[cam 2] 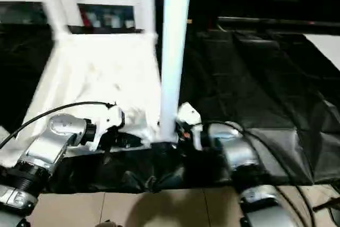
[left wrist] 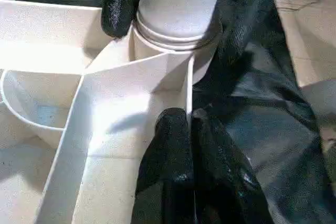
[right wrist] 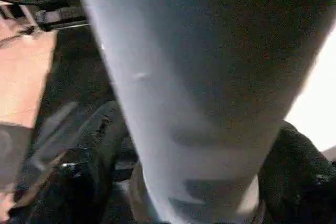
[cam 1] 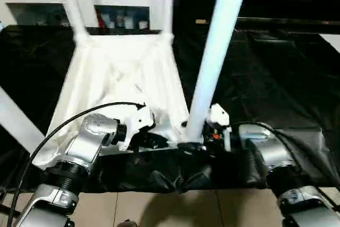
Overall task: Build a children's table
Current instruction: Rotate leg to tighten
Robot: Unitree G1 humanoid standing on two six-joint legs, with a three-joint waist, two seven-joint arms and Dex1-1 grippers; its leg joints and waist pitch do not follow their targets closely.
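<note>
With the upturned table top (cam 1: 114, 78) lying on the black sheet (cam 1: 276, 78), the left hand (left wrist: 184, 129) clenched on its rim and the right hand (left wrist: 173, 9) grasping the upright leg (cam 1: 215, 51) at the near corner socket (left wrist: 173, 51), the leg should stay plumb while twisted home.

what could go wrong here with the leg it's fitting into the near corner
The right end effector has a finger on each side of the leg low down, near the socket. The leg is tall and looks slightly tilted, so it could lean or bind if released before it is seated. The left end effector pinches only a thin rib of the tabletop, so the top might shift on the black sheet.
</note>
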